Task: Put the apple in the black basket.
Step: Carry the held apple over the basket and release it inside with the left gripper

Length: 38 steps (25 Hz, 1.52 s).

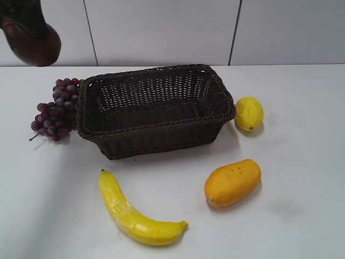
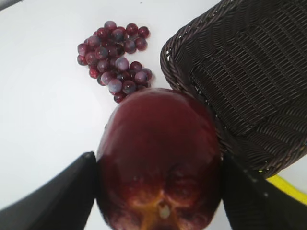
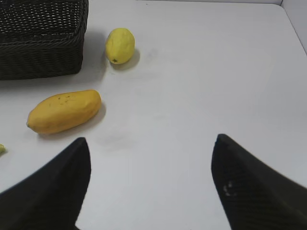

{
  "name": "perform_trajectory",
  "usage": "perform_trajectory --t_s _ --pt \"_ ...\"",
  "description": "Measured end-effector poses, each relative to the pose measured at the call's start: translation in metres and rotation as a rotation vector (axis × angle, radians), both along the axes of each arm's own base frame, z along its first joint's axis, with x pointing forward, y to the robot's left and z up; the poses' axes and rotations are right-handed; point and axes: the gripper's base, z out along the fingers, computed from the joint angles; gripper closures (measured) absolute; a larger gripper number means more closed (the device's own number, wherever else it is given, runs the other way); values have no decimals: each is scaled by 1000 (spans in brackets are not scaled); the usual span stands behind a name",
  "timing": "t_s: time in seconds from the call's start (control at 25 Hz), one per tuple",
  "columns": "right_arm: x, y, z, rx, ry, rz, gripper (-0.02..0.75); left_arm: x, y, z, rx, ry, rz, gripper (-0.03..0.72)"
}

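Exterior view — grapes [image 1: 55,109] touch the black basket [image 1: 156,132].

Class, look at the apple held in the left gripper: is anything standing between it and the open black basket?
Nothing visible blocks it. The apple sits in the left gripper, above the table beside the basket. The basket's top is open and looks empty. The grapes lie against its left end, below the apple.

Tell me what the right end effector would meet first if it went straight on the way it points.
Probably bare table: the open right end effector points at empty surface, with the mango and lemon off to its left. Depth is unclear.
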Motion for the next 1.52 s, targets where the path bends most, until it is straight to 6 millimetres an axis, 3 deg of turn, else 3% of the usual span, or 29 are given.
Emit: perform_trajectory --t_s 0.16,0.44,0.68,1.12,1.52 --pt "0 0 0 0 0 0 146 5 -30 -2 30 -17 -79 111" --pt "0 0 0 0 0 0 146 23 -88 -24 49 -6 -198 111" --pt "0 0 0 0 0 0 146 40 -125 -51 56 16 -257 112" --pt "0 0 0 0 0 0 147 54 -148 -112 76 140 -281 112" --pt "0 0 0 0 0 0 147 62 -157 -142 38 183 -274 113"
